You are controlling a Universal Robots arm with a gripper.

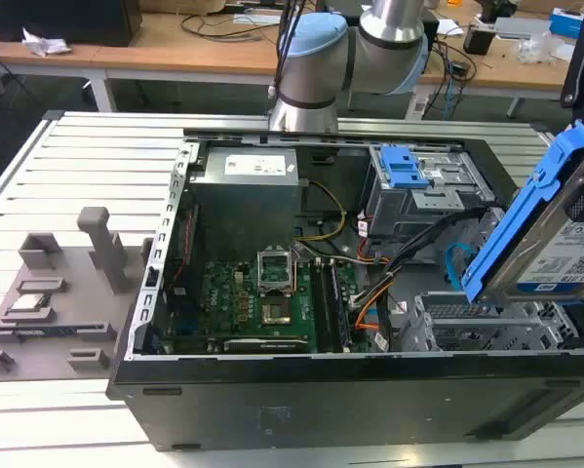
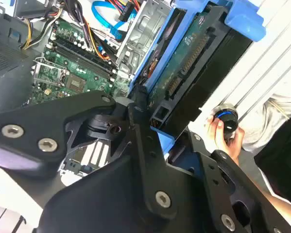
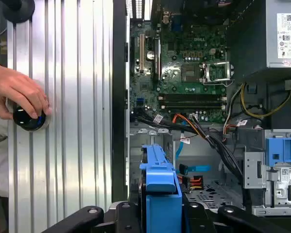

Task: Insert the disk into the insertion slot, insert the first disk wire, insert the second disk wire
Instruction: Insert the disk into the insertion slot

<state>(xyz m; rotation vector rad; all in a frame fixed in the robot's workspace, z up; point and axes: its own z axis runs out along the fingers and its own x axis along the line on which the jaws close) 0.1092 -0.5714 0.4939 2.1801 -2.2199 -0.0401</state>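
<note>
The disk (image 1: 560, 229), a grey drive with a white label in a bright blue carrier, hangs tilted above the open computer case at the exterior view's right. My gripper (image 2: 160, 124) is shut on it; black fingers (image 2: 135, 121) clamp the carrier (image 3: 160, 187) on both sides. Below it lies the insertion slot (image 1: 467, 327), a low silver perforated cage (image 3: 211, 187). The second disk wire (image 1: 454, 268), a thin light blue cable (image 3: 180, 147), curves beside that cage. Which of the other wires is the first disk wire I cannot tell.
A taller grey cage with a blue clip (image 1: 408, 166) stands behind the slot. Orange and black wire bundles (image 1: 369, 292) cross toward the green motherboard (image 1: 272, 302). A person's hand (image 3: 19, 92) rests on a black knob (image 3: 27, 119) on the ribbed table beside the case.
</note>
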